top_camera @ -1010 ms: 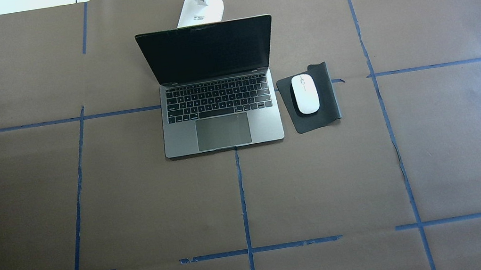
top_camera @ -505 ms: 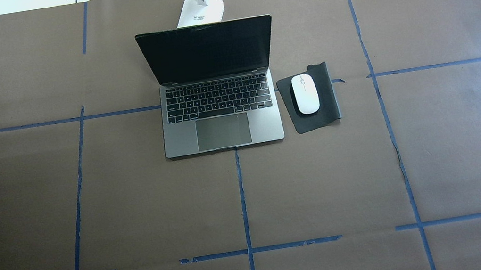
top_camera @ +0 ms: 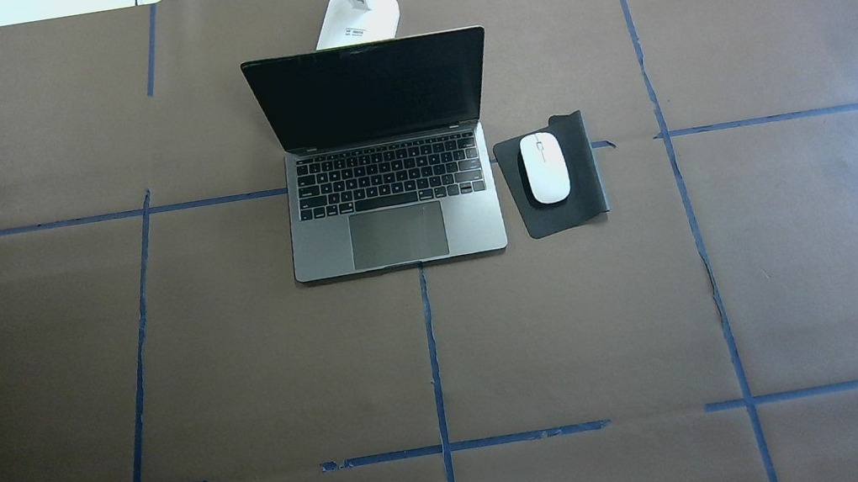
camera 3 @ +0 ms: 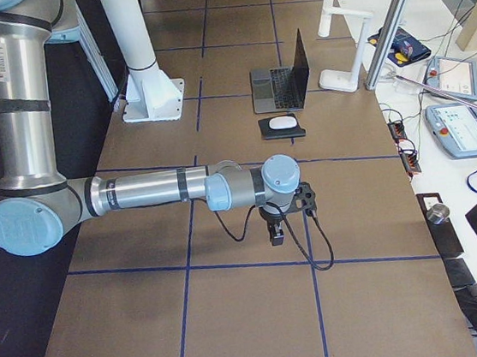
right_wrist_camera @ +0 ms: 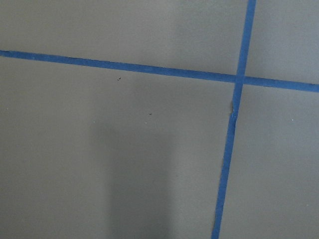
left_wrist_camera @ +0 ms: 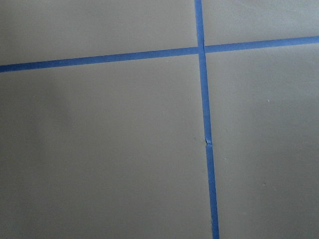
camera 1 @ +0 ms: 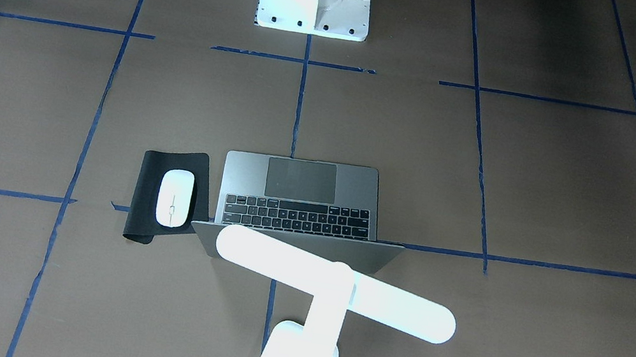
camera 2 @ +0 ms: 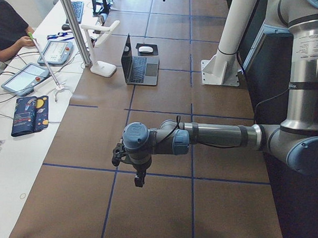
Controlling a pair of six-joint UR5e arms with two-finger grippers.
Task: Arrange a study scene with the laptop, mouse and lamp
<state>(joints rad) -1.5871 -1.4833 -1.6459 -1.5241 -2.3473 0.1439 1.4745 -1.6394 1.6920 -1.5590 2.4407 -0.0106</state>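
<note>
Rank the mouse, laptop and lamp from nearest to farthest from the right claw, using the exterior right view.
From the right claw:
1. mouse, on the black pad.
2. laptop, just beyond the mouse.
3. lamp, behind the laptop's lid, operators' side.

Big table covered in brown paper, split into squares by blue tape. A white bench runs along one side with a couple of touchscreen pendants, a patterned pouch and loose cables. A slanted aluminium post rises near its edge. A person sits there. Bright, even light.
</note>
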